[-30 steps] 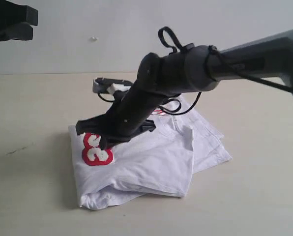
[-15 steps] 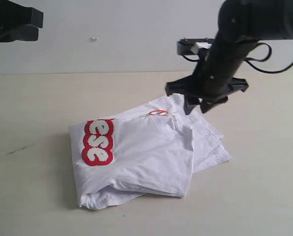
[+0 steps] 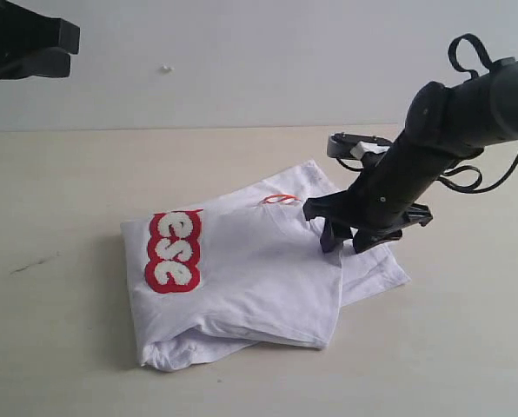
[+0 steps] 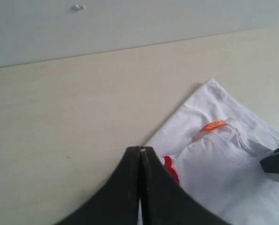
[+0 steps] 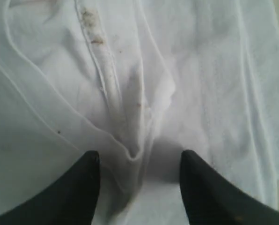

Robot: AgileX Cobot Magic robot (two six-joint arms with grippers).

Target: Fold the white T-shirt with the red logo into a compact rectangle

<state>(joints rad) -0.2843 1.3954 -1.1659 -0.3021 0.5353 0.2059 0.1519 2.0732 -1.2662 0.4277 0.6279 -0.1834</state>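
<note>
Two parted, empty jaws: the black right gripper (image 3: 347,244) has swung from the red-outlined logo (image 3: 173,251) to the untidy three-o'clock edge of the large white cotton T-shirt (image 3: 259,287), probably to tuck it. The black left gripper (image 4: 140,150) is pinched closed.

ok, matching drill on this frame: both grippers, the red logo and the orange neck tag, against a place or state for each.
Column 1
1. left gripper
2. right gripper
3. red logo
4. orange neck tag

Column 2
A. at the collar, by the far edge of the folded white T-shirt
B. shut, nothing in it
C. open, jaws either side of a raised fabric fold
D. left end of the folded stack in the exterior view

Pairs: 1-B, 2-C, 3-D, 4-A
</note>
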